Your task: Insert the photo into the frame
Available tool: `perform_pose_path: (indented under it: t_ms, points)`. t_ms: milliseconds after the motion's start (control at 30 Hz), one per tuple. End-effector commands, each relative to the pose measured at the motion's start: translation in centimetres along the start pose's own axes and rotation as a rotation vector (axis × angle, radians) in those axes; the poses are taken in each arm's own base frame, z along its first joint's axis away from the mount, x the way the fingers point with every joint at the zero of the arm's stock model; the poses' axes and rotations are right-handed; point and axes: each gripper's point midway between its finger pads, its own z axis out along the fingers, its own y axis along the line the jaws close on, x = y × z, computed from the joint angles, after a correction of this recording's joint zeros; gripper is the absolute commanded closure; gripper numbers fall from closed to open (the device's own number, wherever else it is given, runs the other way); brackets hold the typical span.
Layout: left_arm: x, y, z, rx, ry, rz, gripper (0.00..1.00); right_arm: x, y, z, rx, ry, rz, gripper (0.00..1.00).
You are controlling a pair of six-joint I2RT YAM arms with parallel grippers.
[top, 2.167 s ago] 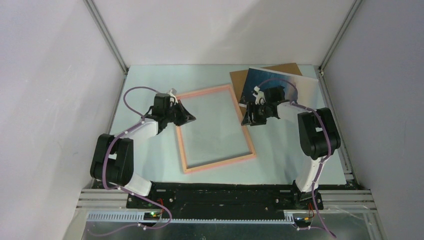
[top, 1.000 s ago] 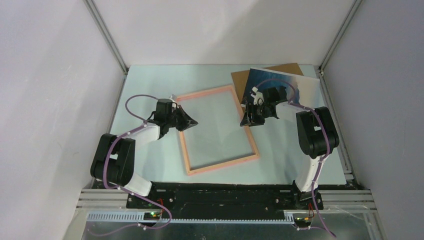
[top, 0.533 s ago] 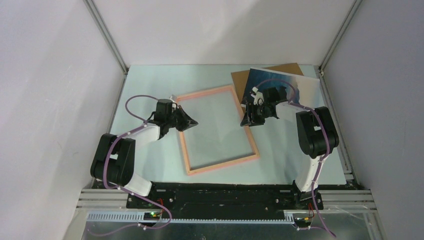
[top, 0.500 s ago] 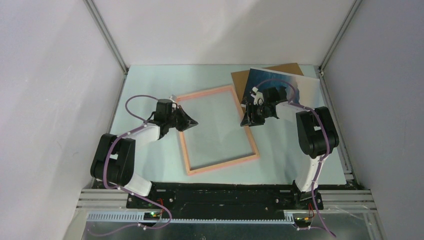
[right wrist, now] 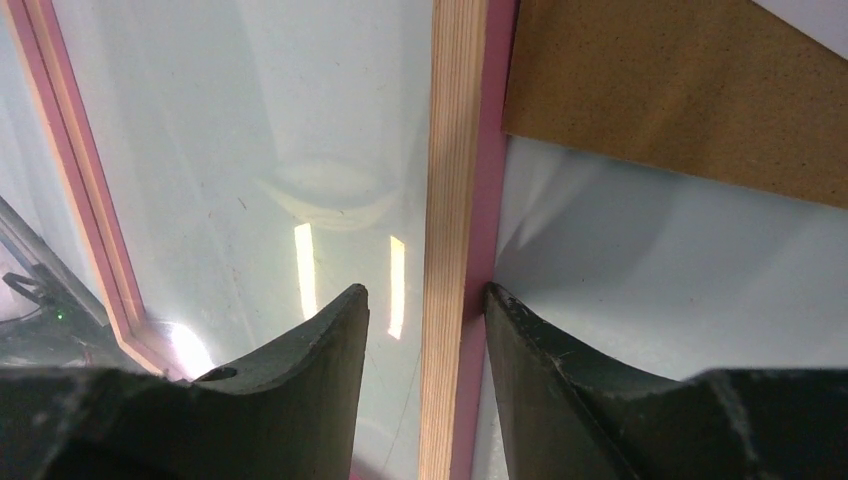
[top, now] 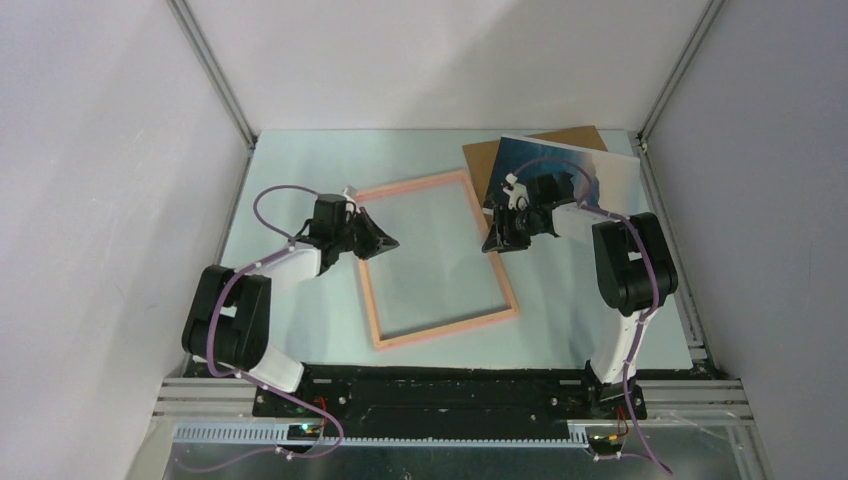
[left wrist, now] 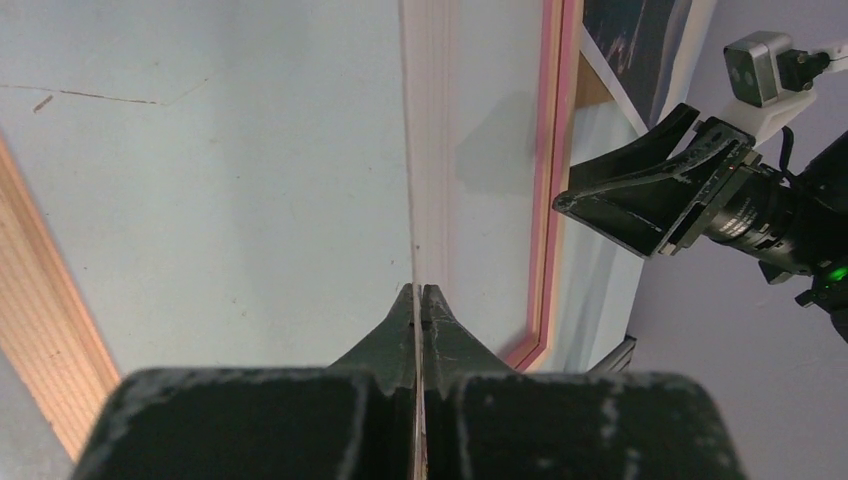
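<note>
The pink frame [top: 447, 328] lies flat mid-table, its wooden face up [right wrist: 455, 150]. My left gripper [top: 388, 243] reaches in over the frame's left rail. Its jaws [left wrist: 418, 292] are shut on a thin clear sheet seen edge-on. My right gripper [top: 495, 243] straddles the right rail, open [right wrist: 425, 295]. One finger [right wrist: 520, 330] touches the rail's pink side, and the other stands off it. The photo [top: 610, 175] lies at the back right on the brown backing board [top: 480, 170], partly hidden by the right arm. The photo's corner [left wrist: 640, 40] shows in the left wrist view.
The brown board's edge [right wrist: 680, 90] lies just beyond the frame's right rail. Pale walls and aluminium posts [top: 215, 75] close in the table on three sides. A raised metal rim [top: 690, 320] runs along the right edge. Both arm bases sit at the near edge.
Since two seconds ago the frame's near end has swung slightly right along with my left gripper. Over the last second the left gripper crept a little farther back; the right arm stayed put.
</note>
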Motion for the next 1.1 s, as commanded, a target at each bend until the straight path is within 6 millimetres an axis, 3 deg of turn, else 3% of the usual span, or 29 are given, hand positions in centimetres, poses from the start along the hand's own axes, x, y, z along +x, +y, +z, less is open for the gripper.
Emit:
perform_pose_path:
  t_ms: [0,300,733,1067]
  points:
    - [0.3,-3.9,-0.5,0.125,0.031,0.002,1.0,-0.5,0.0,0.3,0.0,-0.003,-0.014,0.49]
    - [0.4,-6.0,-1.1,0.205,0.062,-0.058,1.0,-0.5,-0.4,0.1,0.002,-0.001,-0.008,0.49]
    - [-0.8,-7.5,-2.5,0.27,0.051,-0.1,1.0,-0.3,-0.9,-0.1,0.0,0.009,-0.001,0.5]
    - [-0.8,-7.9,-3.0,0.295,0.055,-0.113,1.0,-0.7,-1.5,-0.3,0.049,-0.009,0.003,0.59]
